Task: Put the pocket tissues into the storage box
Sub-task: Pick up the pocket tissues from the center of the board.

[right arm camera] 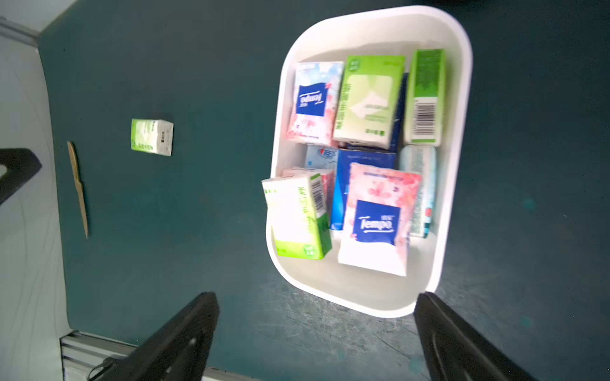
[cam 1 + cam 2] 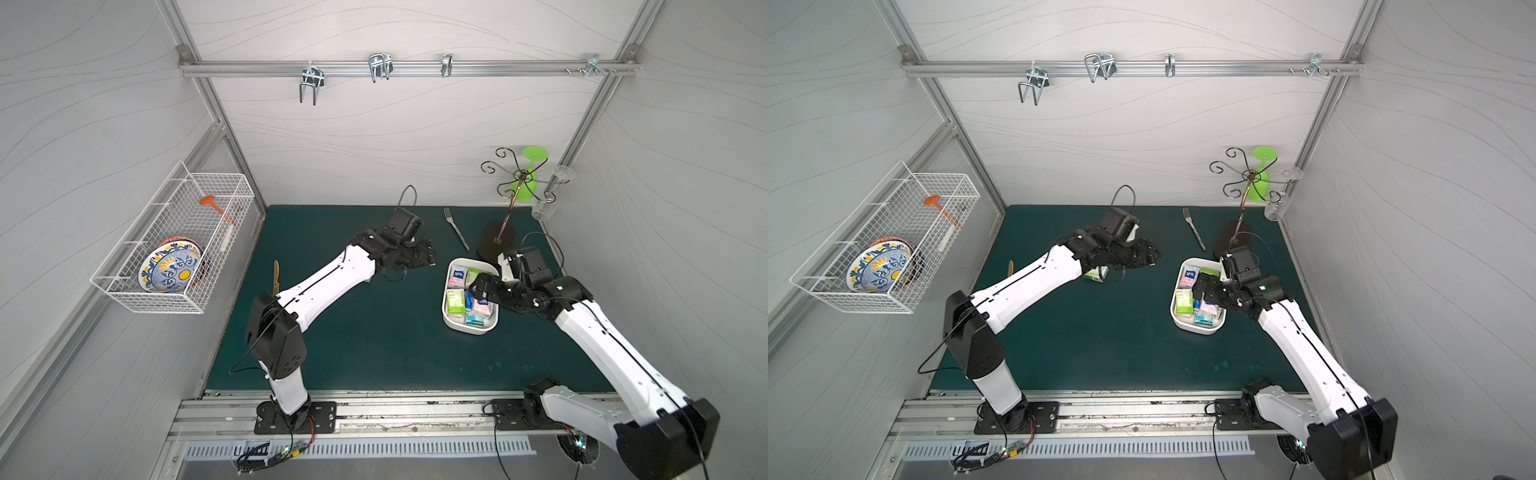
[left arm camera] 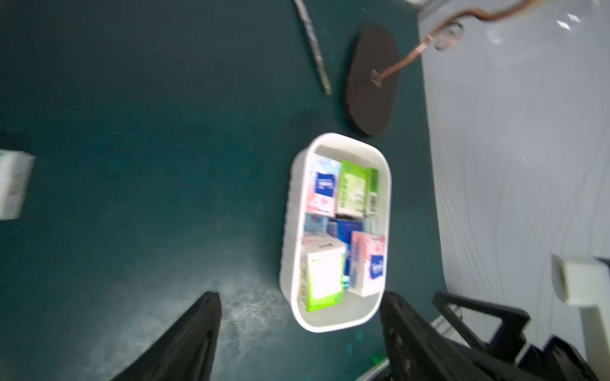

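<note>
Storage box (image 2: 459, 325): located on the right part of the green mat (image 2: 374, 340), just near of the dark base of the glass stand (image 2: 494, 245).

Pocket tissues (image 1: 366, 99): most are found inside the box, in pink, green, dark blue and light blue. Some are laid flat and some are stood on edge. One pink packet (image 1: 379, 214) is seen lying on top of the others.

One green packet (image 2: 1096, 274) is noted outside the box. It lies flat on the mat, well to the left of the box, partly tucked under the left arm's wrist in a top view.

Left gripper (image 2: 1144, 254): placed at the far middle of the mat, left of the box and apart from it. Its jaws are held apart and nothing is seen between them in the left wrist view.

Right gripper (image 2: 478, 286): held over the box. Its jaws are spread wide and nothing is gripped.

A fork (image 2: 457, 228) is recorded on the mat, far and left of the box. A wooden knife (image 2: 276, 276) is recorded at the mat's left edge. A patterned plate (image 2: 170, 270) is stood in the wire basket (image 2: 124, 286) on the left wall.
</note>
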Controlling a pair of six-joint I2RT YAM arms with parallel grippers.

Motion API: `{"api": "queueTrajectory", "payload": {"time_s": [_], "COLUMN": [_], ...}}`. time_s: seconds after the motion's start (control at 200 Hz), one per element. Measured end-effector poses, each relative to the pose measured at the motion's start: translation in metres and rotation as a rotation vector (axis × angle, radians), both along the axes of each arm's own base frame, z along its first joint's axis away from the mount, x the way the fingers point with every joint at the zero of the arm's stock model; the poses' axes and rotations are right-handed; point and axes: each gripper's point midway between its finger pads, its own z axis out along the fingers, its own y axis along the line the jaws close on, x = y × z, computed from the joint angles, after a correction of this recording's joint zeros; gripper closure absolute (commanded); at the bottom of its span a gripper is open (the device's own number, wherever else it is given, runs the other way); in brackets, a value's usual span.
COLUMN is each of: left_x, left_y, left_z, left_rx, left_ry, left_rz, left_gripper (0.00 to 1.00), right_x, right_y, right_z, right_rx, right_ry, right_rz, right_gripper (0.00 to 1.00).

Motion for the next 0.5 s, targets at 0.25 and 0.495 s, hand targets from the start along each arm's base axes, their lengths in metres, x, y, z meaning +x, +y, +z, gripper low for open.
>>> {"api": "queueTrajectory", "payload": {"time_s": [0.25, 0.495], "left_x": [0.006, 0.024], "left_y": [0.113, 0.154], "left_z": [-0.082, -0.117], "left_rx": [0.131, 0.092], "left_ry": [0.176, 0.292], "left_rz": [0.346, 0.592], "left_gripper": [0.01, 0.00], "right_x": [0.009, 0.012], "right_y": [0.039, 0.043], "right_z": [-0.012, -0.012], "right_rx": [-0.070, -0.079], "right_ry": [0.020, 0.014], "right_rz": [0.122, 0.140], "right_gripper": [0.01, 0.01]}}
